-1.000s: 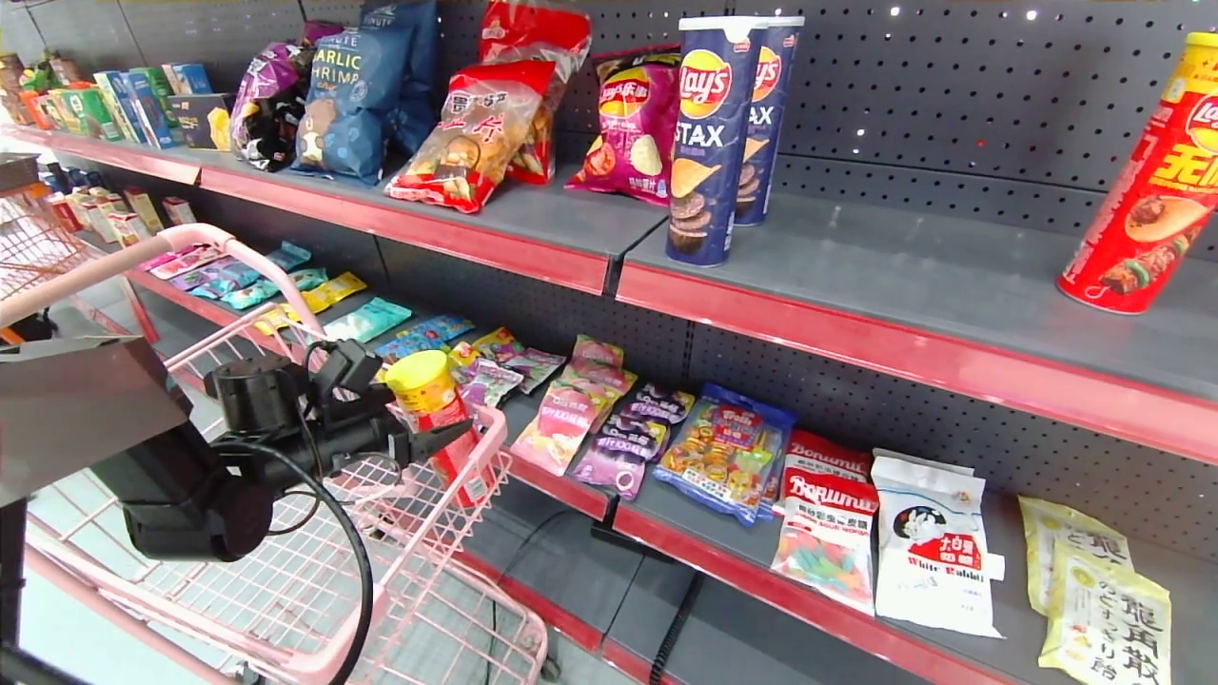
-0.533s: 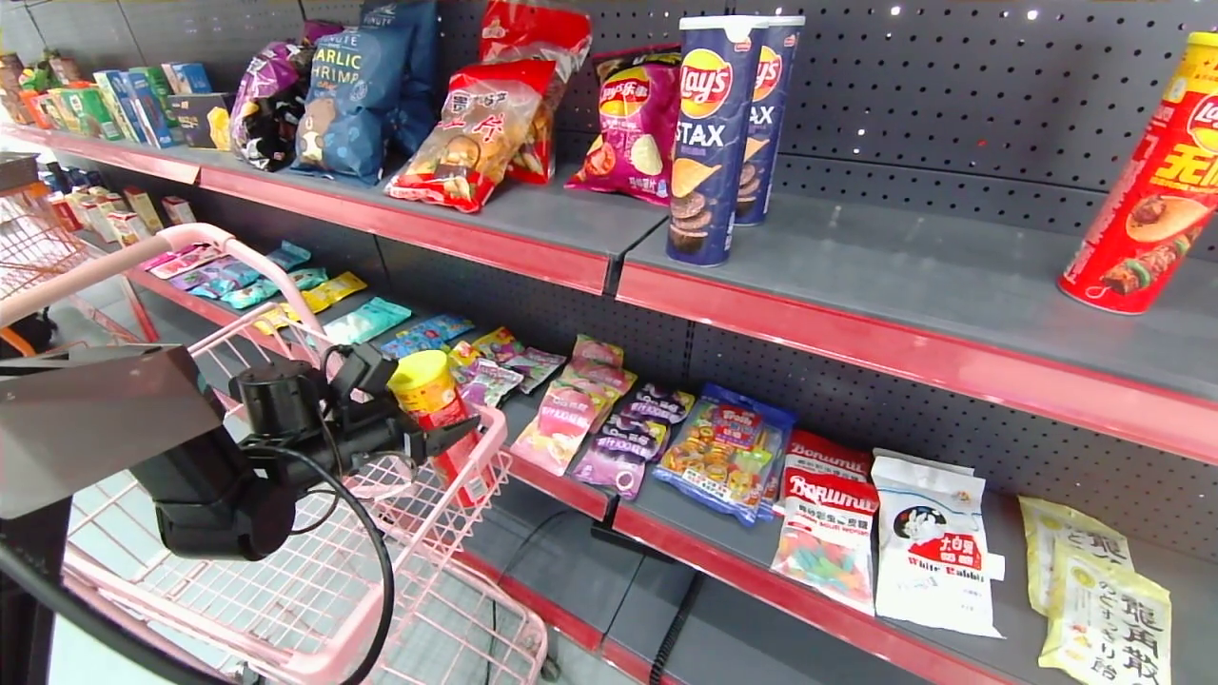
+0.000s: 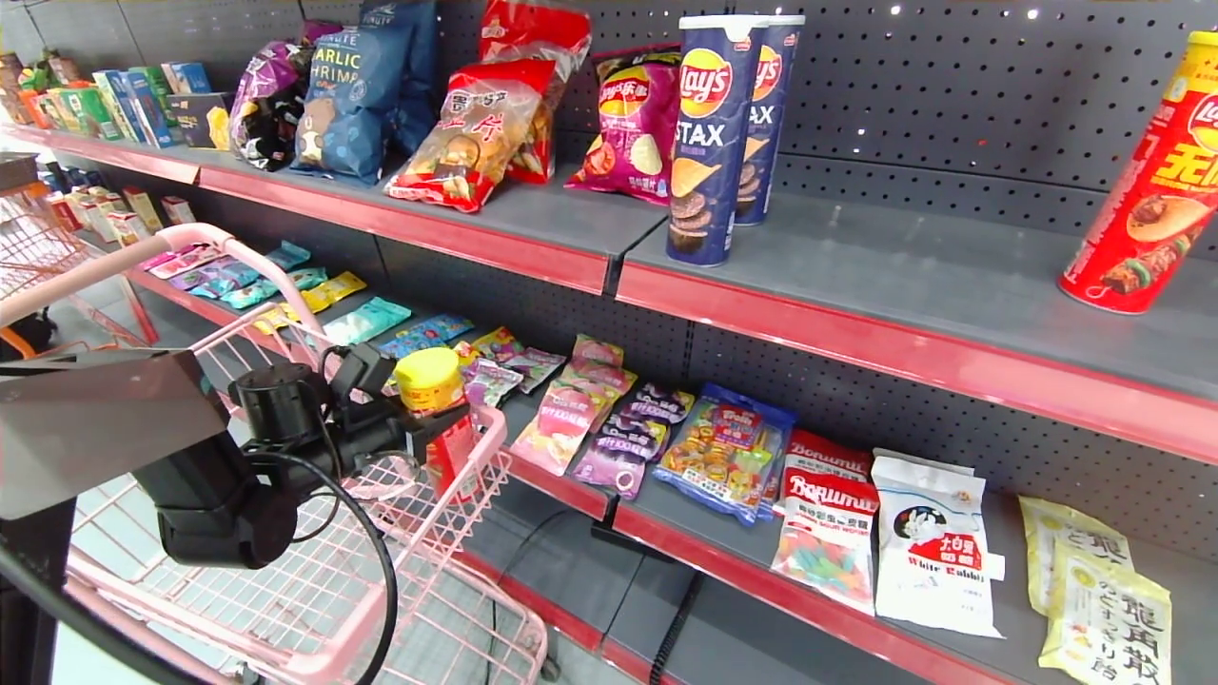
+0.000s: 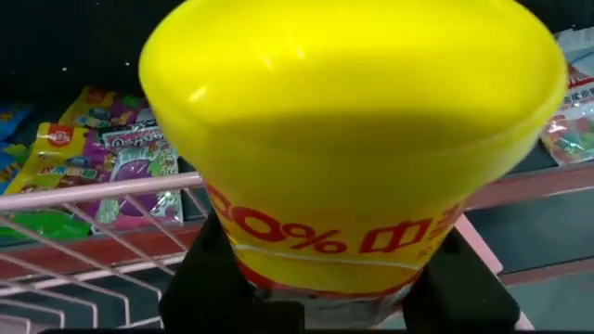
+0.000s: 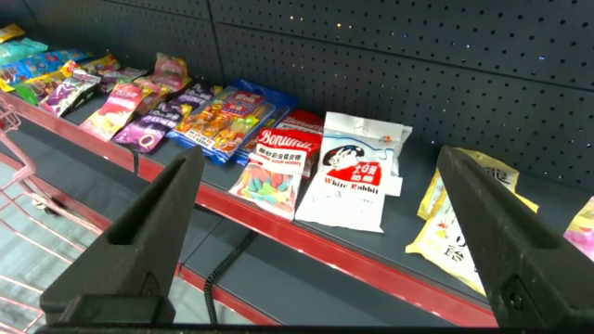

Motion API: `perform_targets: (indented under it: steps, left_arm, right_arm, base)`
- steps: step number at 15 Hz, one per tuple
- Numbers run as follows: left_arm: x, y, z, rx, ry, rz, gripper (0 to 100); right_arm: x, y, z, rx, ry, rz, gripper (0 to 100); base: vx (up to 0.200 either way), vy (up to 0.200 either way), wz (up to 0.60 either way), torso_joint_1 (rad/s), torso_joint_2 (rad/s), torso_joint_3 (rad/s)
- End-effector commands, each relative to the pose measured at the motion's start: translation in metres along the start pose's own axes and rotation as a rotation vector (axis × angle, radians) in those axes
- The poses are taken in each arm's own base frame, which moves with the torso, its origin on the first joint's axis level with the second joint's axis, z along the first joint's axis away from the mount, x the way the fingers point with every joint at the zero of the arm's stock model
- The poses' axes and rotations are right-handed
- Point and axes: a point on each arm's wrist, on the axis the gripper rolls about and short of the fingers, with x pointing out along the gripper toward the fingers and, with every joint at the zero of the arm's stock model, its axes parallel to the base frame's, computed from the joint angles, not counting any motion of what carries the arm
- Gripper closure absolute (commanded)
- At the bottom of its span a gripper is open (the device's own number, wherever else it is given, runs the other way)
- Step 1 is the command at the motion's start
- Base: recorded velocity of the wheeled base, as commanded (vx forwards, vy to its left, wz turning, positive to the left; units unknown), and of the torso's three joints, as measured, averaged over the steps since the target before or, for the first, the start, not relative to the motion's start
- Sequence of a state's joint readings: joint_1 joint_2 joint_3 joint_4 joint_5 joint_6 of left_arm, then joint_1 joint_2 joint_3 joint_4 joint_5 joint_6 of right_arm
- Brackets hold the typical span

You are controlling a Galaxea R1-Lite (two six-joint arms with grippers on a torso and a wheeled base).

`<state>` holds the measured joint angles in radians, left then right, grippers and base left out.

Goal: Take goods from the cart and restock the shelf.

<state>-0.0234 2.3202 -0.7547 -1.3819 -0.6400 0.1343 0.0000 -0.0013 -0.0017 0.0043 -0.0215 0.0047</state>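
Grey metal shelf boards with red front edges [image 3: 856, 352] run along a dark pegboard wall. The upper board carries snack bags and two tall dark-blue crisp tubes [image 3: 712, 143], and the lower one holds flat sweet packets [image 3: 728, 447]. At the near left stands a pink wire shopping cart [image 3: 496, 430].

The left gripper [image 3: 440, 430] is clamped on a red cylindrical canister with a yellow plastic lid [image 3: 430, 379]. In the left wrist view the canister [image 4: 353, 158] sits between the black fingers [image 4: 209, 288], one against each side just below the lid. It stands roughly upright at the cart's front corner nearest the lower shelf, with its lid above the rim.

The right gripper [image 5: 316, 250] hangs over the lower shelf with its jaws wide apart and nothing between them, above a white sweet bag [image 5: 357, 172].
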Motion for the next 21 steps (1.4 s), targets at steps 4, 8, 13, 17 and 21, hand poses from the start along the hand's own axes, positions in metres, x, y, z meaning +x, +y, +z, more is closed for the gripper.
perform_targets:
  steps: [4, 8, 13, 17, 21]
  left_arm:
    - [-0.069, -0.008, 0.081, -0.08, -0.134, 0.167, 100]
    - [-0.131, -0.024, 0.143, -0.035, -0.203, 0.248, 100]
    - [-0.223, -0.093, 0.168, -0.106, -0.126, 0.336, 100]
    - [-0.285, -0.174, 0.158, -0.141, -0.082, 0.244, 100]
    - [-0.309, -0.199, 0.144, -0.15, -0.069, 0.443, 100]
  right_arm:
    - [0.0, 0.0, 0.0, 0.0, 0.002, 0.0, 0]
    - [0.0, 0.0, 0.0, -0.002, 0.002, 0.002, 0]
    - [0.0, 0.0, 0.0, -0.003, 0.002, 0.002, 0]
    - [0.0, 0.0, 0.0, -0.003, 0.002, 0.002, 0]
    - [0.0, 0.0, 0.0, -0.003, 0.002, 0.002, 0]
  base:
    - [0.0, 0.0, 0.0, 0.0, 0.0, 0.0]
    - [0.0, 0.0, 0.0, 0.0, 0.0, 0.0]
    - [0.0, 0.0, 0.0, 0.0, 0.0, 0.0]
    - [0.0, 0.0, 0.0, 0.0, 0.0, 0.0]
    - [0.0, 0.0, 0.0, 0.118, -0.36, -0.233]
